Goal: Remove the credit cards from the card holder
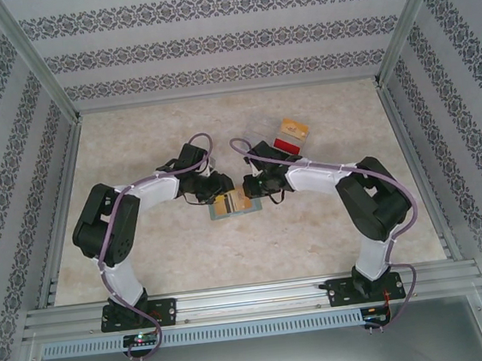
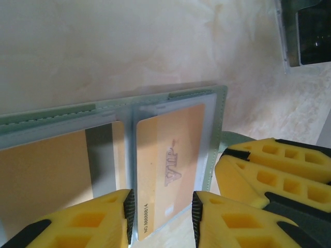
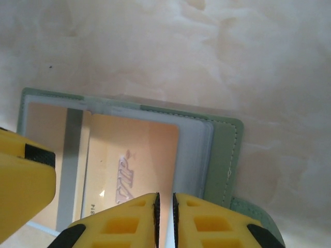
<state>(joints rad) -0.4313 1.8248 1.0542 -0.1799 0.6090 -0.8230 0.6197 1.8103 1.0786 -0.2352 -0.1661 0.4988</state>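
From overhead, a red card (image 1: 286, 146) and a yellow-orange card (image 1: 294, 128) lie beyond the open grey-green card holder (image 1: 228, 206) at mid-table. Up close, an orange card (image 2: 170, 165) in its clear pocket reads "VIP". The left gripper (image 2: 161, 217) straddles it, part-open and empty. The right gripper (image 3: 164, 217), nearly closed, pinches the pocket's edge.

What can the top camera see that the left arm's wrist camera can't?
The top camera takes in the whole left arm and right arm, the patterned walls, and a red card lying beyond the right arm. The left wrist camera is close enough to read the raised letters VIP on the yellow-orange card and to see stitching along the green edge of the card holder. Both show that holder lying open on the table, with the left gripper and right gripper at it.
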